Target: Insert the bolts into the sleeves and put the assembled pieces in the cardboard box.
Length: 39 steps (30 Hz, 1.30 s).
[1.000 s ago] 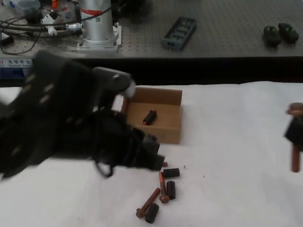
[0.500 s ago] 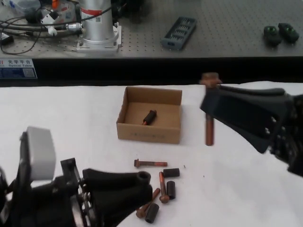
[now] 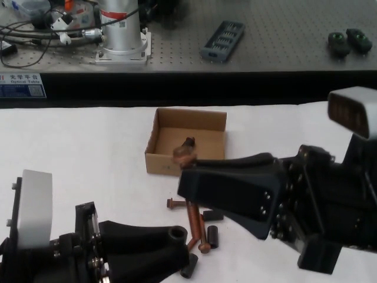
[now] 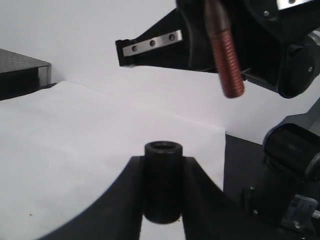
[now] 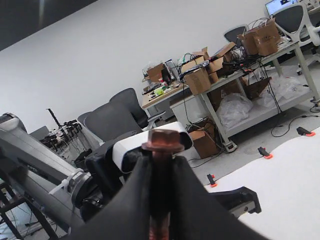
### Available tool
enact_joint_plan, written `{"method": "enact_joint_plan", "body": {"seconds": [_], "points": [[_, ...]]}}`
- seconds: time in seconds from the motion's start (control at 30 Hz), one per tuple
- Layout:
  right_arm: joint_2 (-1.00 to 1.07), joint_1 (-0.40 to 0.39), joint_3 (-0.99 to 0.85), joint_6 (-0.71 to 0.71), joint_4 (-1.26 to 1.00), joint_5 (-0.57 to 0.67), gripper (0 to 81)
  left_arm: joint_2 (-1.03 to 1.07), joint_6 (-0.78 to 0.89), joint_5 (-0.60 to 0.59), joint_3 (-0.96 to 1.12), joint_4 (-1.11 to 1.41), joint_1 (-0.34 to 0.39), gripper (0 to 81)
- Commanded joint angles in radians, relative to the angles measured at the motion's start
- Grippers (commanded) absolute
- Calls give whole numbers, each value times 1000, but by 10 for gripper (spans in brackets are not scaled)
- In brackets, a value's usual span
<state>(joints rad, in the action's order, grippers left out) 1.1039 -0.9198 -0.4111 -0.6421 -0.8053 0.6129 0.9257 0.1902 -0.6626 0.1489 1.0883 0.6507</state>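
Note:
My left gripper [image 4: 162, 202] is shut on a black sleeve [image 4: 162, 182], held upright with its bore facing up, low at the front left of the bench [image 3: 178, 234]. My right gripper [image 5: 161, 200] is shut on a copper bolt [image 5: 162, 145], which hangs thread down. In the left wrist view the bolt's tip [image 4: 225, 65] is above the sleeve and off to one side, apart from it. In the high view the bolt [image 3: 189, 197] hangs just behind the sleeve. The cardboard box [image 3: 159, 162] holds one dark assembled piece [image 3: 189, 142].
Loose bolts [image 3: 177, 203] and black sleeves [image 3: 213, 215] lie on the white cloth in front of the box, partly hidden by both arms. One more sleeve [image 3: 188, 268] lies near the front edge. A metal post [image 3: 121, 29] and cables stand on the back bench.
The right arm has swung in from the right with the bolt and come down in front of the box. The left arm dropped from beside the box to the front left, then held there.

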Motion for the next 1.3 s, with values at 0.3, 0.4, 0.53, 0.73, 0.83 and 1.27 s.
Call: {"method": "enact_joint_plan", "body": {"seconds": [0.3,0.4,0.53,0.73,0.83,1.27], "points": [[11,-4,-3,83,-25,-38,37,-10,12,-109,5,72,4,42],[31,-4,-3,83,-25,-39,37,-10,12,-109,5,110,4,42],[55,-4,-3,83,-37,-39,37,-10,12,-109,5,124,4,42],[55,-4,-3,83,-39,-35,37,-10,12,-109,5,124,4,42],[55,-4,-3,83,-54,-35,37,-10,12,-109,5,118,4,42],[55,-14,-3,52,-142,4,37,-10,12,-103,5,118,4,42]]}}
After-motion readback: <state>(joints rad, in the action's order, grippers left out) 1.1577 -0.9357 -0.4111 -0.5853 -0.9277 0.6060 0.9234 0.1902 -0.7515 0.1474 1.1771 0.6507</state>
